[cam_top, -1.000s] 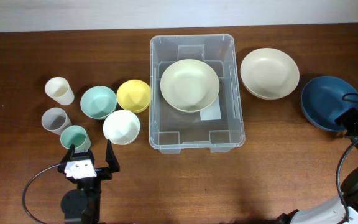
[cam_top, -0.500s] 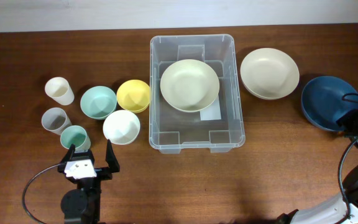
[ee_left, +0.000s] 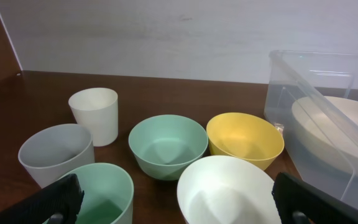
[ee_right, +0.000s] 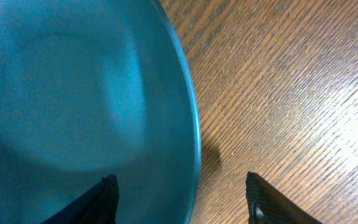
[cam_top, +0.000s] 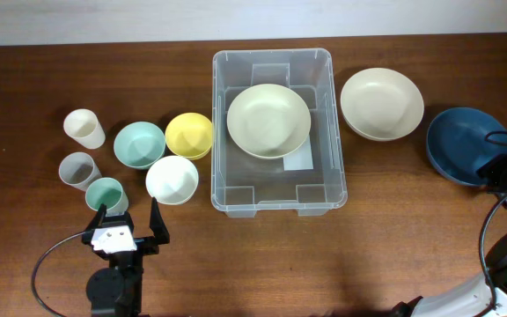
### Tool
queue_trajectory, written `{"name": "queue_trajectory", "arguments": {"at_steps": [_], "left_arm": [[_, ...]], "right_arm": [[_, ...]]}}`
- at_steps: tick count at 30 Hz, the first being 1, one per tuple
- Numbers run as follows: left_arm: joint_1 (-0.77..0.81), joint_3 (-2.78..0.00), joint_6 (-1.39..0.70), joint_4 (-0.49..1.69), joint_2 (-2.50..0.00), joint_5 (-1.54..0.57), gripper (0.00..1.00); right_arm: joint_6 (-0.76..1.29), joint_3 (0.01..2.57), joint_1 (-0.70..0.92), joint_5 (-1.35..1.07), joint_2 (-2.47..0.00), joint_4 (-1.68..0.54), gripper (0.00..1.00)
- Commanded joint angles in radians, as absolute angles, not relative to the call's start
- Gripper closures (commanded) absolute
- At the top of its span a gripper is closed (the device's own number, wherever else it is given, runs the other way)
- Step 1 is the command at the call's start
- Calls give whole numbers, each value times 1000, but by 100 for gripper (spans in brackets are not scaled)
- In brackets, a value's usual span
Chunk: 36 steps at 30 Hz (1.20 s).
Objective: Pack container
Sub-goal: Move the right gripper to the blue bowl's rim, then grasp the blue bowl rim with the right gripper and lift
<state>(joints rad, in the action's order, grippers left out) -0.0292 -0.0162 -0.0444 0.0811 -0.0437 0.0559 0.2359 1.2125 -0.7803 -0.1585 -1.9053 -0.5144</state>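
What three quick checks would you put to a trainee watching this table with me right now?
1. True or false: the bin already holds a cream bowl.
2. Which bowl's rim sits between the open right jaws? A. yellow bowl. B. blue bowl. C. white bowl.
3. How many cups stand on the table left of the bin?

Key:
1. True.
2. B.
3. Three: cream cup, grey cup, green cup.
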Motion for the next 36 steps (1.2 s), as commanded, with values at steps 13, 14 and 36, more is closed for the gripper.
{"name": "queue_trajectory", "arguments": {"at_steps": [13, 14, 36], "left_arm": [[-26, -9, -28, 79, -38, 48, 1], [-26, -9, -28, 79, -38, 47, 0], [-26, -9, -28, 79, -38, 47, 0]], "right_arm": [[253, 1178, -780, -176, -1950, -493, 88], [255, 1178, -780, -177, -1950, -493, 92], [279, 1233, -749, -246, -1382, -603, 96]]}}
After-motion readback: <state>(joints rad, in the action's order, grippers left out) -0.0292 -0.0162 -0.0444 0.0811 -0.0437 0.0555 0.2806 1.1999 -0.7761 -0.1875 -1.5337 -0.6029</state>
